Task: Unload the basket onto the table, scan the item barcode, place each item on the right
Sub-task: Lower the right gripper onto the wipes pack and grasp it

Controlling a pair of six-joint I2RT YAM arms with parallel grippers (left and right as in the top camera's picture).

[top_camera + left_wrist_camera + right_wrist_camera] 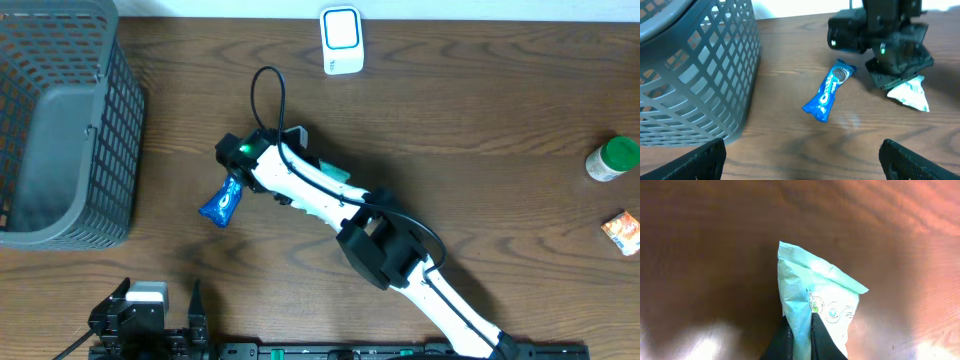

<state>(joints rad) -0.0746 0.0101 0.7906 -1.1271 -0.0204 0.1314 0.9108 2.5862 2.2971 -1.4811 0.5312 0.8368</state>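
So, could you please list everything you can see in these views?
basket: one, grey, left end of the table
white device: one, white with a blue face, far edge
Oreo packet: one, blue, lying beside the basket
pale packet: one, pale green and white, mid-table
bottle: one, white with green lid, right edge
small box: one, orange and white, right edge
table: one, brown wood
left pincer: one, black, open, empty, near edge
right pincer: one, black, shut on the pale packet
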